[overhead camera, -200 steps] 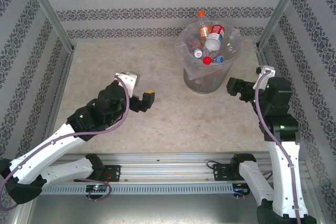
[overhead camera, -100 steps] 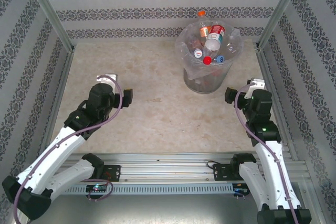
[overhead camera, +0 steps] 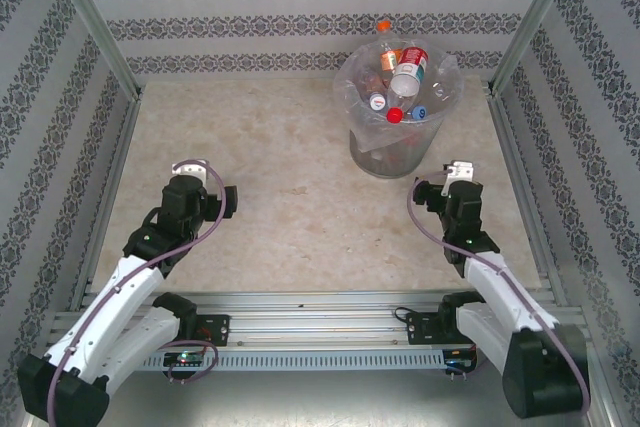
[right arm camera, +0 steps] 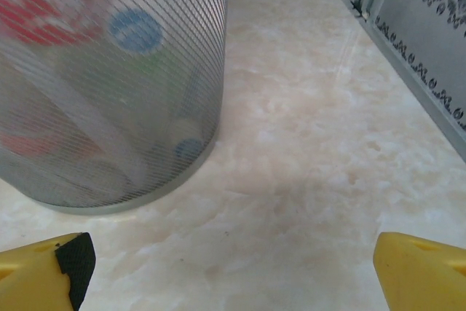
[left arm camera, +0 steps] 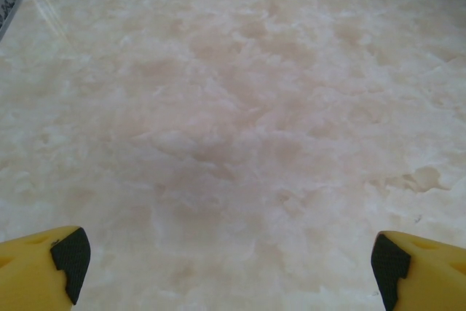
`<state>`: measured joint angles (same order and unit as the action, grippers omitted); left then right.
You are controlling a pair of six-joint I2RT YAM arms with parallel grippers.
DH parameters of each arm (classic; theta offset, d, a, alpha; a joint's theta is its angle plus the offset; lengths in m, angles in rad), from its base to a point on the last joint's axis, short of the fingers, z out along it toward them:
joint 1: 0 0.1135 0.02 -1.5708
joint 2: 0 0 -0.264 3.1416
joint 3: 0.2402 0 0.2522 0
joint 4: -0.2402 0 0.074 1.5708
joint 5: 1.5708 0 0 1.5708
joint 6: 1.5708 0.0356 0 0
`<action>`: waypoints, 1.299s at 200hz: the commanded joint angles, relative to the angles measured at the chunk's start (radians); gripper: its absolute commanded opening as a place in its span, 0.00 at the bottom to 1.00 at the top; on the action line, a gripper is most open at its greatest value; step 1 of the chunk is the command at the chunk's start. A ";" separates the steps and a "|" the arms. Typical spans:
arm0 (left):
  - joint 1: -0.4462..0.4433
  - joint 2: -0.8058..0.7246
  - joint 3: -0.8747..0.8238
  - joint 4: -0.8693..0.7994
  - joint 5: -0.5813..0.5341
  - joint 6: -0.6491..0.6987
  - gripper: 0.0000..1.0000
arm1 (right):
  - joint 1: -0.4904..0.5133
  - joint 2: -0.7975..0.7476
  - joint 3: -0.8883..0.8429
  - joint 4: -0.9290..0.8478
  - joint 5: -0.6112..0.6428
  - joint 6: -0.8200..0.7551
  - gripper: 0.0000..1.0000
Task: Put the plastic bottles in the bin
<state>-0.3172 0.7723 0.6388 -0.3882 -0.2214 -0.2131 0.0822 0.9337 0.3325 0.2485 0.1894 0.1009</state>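
The marbled table (overhead camera: 290,137) carries the grey mesh bin (overhead camera: 392,155) at its far right, lined with a clear bag and heaped with the plastic bottles (overhead camera: 404,79). The right gripper (right arm camera: 231,261) hangs low near the bin's base, and the left gripper (left arm camera: 231,261) is well apart over the tabletop; both have fingers spread wide, grasping nothing

Left hand (overhead camera: 228,199) and right hand (overhead camera: 424,193), both low, spread wide, empty.

Metal-mesh bin (right arm camera: 124,107) (crinkly plastic liner (overhead camera: 448,79)), glossy marbled table (left arm camera: 233,107)
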 commanded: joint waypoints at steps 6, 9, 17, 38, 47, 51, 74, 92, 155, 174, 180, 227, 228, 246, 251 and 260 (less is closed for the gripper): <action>0.018 -0.012 -0.017 0.075 0.012 -0.016 1.00 | -0.021 0.121 -0.023 0.267 -0.014 -0.012 0.98; 0.019 -0.013 -0.017 0.076 0.012 -0.016 1.00 | -0.022 0.134 -0.025 0.287 -0.016 -0.013 0.98; 0.020 -0.011 -0.018 0.077 0.011 -0.009 1.00 | -0.025 0.171 -0.024 0.331 -0.015 -0.012 0.98; 0.028 -0.010 -0.021 0.077 0.004 0.006 1.00 | -0.036 0.271 -0.001 0.408 -0.014 -0.031 0.98; 0.032 -0.008 -0.023 0.076 0.003 0.010 1.00 | -0.040 0.306 0.005 0.437 -0.010 -0.037 0.98; 0.033 -0.010 -0.026 0.076 0.003 0.009 1.00 | -0.042 0.319 0.005 0.453 -0.009 -0.037 0.98; 0.039 -0.009 -0.030 0.078 0.014 0.011 1.00 | -0.046 0.381 -0.003 0.548 -0.019 -0.044 0.98; 0.041 -0.009 -0.034 0.077 0.014 0.012 1.00 | -0.046 0.429 -0.016 0.618 -0.013 -0.046 0.98; 0.049 -0.014 -0.052 0.099 0.027 0.003 1.00 | -0.051 0.572 0.036 0.666 -0.037 -0.048 0.98; 0.053 -0.016 -0.060 0.113 0.014 0.028 1.00 | -0.052 0.576 0.041 0.664 -0.044 -0.055 0.98; 0.057 -0.015 -0.069 0.131 0.007 0.046 1.00 | -0.052 0.571 0.042 0.654 -0.045 -0.052 0.98; 0.177 0.077 -0.173 0.445 0.062 0.120 1.00 | -0.051 0.575 0.039 0.666 -0.045 -0.054 0.98; 0.179 0.081 -0.176 0.452 0.060 0.120 1.00 | -0.051 0.575 0.039 0.666 -0.044 -0.053 0.98; 0.211 0.163 -0.209 0.582 0.049 0.126 1.00 | -0.052 0.576 0.039 0.668 -0.044 -0.055 0.98; 0.216 0.191 -0.214 0.611 0.055 0.132 1.00 | -0.051 0.574 0.039 0.667 -0.044 -0.055 0.98; 0.221 0.246 -0.227 0.673 0.067 0.149 1.00 | -0.051 0.576 0.039 0.668 -0.045 -0.055 0.98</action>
<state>-0.1234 0.9249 0.4442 0.0319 -0.1833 -0.1204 0.0410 1.5211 0.3580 0.9054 0.1665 0.0525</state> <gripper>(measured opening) 0.998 0.982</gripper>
